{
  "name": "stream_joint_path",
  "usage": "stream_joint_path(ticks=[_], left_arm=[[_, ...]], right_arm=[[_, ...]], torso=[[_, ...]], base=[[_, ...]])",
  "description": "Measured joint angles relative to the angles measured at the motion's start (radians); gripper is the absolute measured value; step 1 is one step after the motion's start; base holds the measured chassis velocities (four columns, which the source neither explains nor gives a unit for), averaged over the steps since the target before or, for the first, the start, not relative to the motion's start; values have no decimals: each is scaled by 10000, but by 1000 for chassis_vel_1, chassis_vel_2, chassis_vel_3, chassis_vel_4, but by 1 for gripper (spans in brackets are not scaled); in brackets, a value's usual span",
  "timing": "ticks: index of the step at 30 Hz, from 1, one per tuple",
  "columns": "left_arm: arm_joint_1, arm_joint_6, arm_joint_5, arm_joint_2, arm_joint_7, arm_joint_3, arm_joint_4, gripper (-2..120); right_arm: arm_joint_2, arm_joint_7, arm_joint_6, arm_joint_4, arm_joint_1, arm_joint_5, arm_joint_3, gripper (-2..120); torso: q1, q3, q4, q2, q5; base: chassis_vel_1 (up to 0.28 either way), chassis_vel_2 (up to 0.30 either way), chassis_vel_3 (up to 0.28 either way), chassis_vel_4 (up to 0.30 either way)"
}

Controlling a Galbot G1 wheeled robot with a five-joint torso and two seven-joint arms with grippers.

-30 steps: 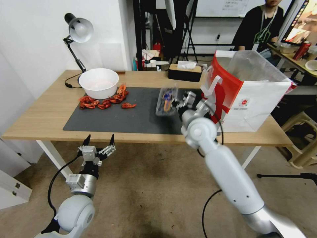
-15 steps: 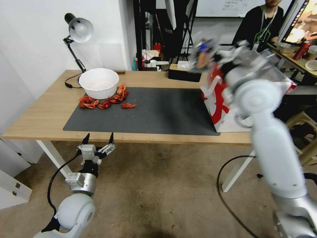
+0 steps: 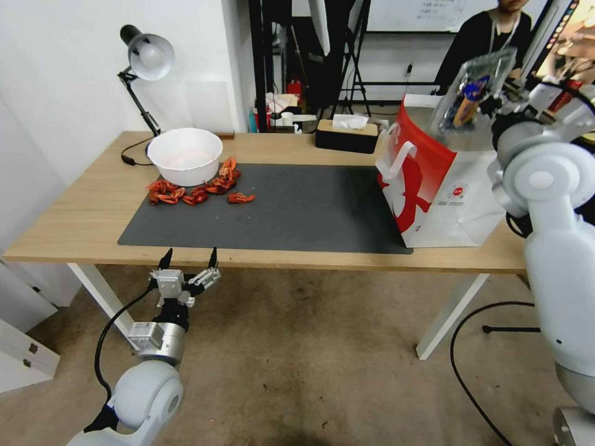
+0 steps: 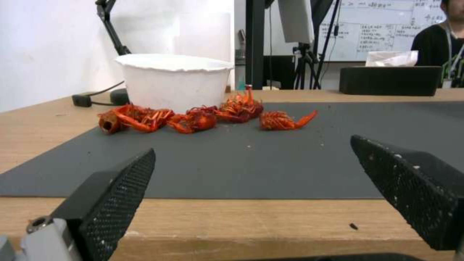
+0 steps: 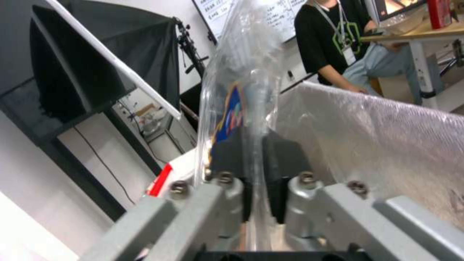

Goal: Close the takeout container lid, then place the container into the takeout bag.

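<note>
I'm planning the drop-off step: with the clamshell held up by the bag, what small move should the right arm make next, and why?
Probably lower it straight down. The right gripper is just starting to open on the closed takeout container, held on edge above the open mouth of the takeout bag, not yet inside. The left gripper waits open just in front of the table's front edge.

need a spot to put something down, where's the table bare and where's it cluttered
Free: the mat between the crayfish and the bag, and the wood along the near table edge by the open left gripper. Crowded: around the bowl and lamp, and the right end, where the right gripper holds the container over the bag.
</note>
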Motion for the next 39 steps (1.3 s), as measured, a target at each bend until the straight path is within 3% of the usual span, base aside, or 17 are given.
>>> stream_joint_path(ticks=[10, 14, 17, 18, 21, 27, 29, 30, 33, 39], left_arm=[[71, 11, 1, 49, -26, -16, -100, 100], [104, 11, 1, 49, -28, -30, -122, 100], [156, 10, 1, 45, -31, -59, -149, 100], [156, 10, 1, 45, -31, -59, -149, 100], [218, 4, 1, 42, -34, -101, -182, 100], [240, -10, 1, 41, -42, -143, -204, 100], [254, -13, 0, 37, -43, -154, -211, 100], [254, -13, 0, 37, -43, -154, -211, 100], [242, -16, 5, -27, -45, -155, -211, 100], [226, -16, 44, -98, -46, -125, -183, 100]], right_arm=[[-48, 45, -106, 310, -211, 65, 158, 51], [-78, -262, 208, 464, -228, 118, 201, 61], [-180, -1734, 1557, 825, -432, 300, 200, 73], [-180, -1734, 1557, 825, -432, 300, 200, 73], [-426, -3709, 2584, 1491, -1139, 396, 50, 89], [-731, -5108, 2802, 2299, -2311, -172, -214, 99], [-876, -5810, 2879, 2783, -3433, -1765, -486, 100], [-876, -5810, 2879, 2783, -3433, -1765, -486, 100], [-739, -6187, 3145, 3139, -4643, -4713, -816, 100], [-377, -6025, 3574, 3307, -5861, -6990, -899, 100]], torso=[[0, 0, 0, 0, 2], [1, 0, -1, 0, 2], [0, 0, 1, 0, 0], [0, 0, 1, 0, 0], [0, 0, -1, 1, 3], [0, 0, 0, 2, 1], [0, -1, -3, 2, 2], [0, -1, -3, 2, 2], [0, -1, 0, 2, 2], [0, -1, 1, 2, 3]], base=[[0, 0, 0, 0], [0, 0, 0, 0], [0, 0, 0, 0], [0, 0, 0, 0], [0, 0, 0, 0], [0, 0, 0, 0], [0, 0, 0, 0], [0, 0, 0, 0], [0, 0, 0, 0], [0, 0, 0, 0]])
